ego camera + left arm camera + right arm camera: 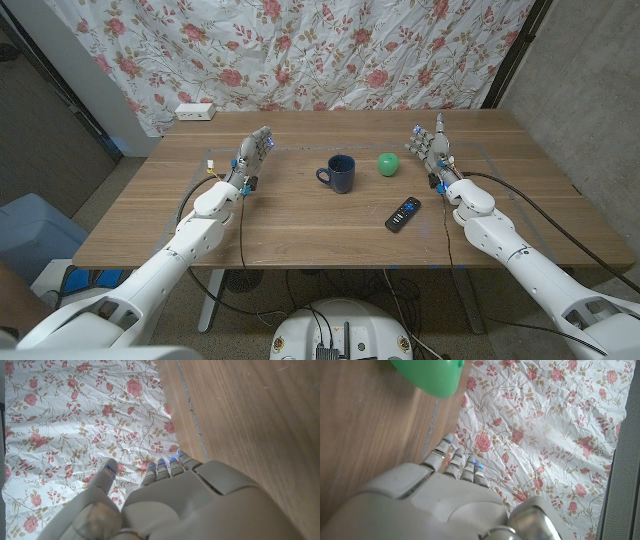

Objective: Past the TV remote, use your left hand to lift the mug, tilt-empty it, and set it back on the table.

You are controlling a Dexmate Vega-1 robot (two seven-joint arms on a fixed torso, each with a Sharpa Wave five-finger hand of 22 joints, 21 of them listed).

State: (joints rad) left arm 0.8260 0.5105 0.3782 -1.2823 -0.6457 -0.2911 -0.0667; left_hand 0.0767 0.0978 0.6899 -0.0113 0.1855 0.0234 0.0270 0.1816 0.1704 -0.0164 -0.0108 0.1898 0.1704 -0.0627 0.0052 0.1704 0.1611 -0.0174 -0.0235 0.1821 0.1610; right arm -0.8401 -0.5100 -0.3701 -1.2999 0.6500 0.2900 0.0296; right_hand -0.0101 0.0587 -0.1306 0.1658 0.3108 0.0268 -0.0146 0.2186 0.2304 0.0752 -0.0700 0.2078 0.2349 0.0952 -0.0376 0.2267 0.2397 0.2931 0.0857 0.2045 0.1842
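A dark blue mug [338,174] stands upright near the middle of the wooden table [300,225], its handle toward the robot's left. A black TV remote [402,214] lies in front of it, toward the right. My left hand [251,157] is raised over the table's left part, well left of the mug, fingers extended and empty; its palm [180,505] shows in the left wrist view. My right hand [432,147] stands at the right, fingers up, holding nothing; its palm [435,505] shows in the right wrist view.
A green toy apple [388,164] lies right of the mug, close to my right hand, also seen in the right wrist view. A floral cloth [300,50] hangs behind the table. A white power strip [195,111] sits at the far left corner.
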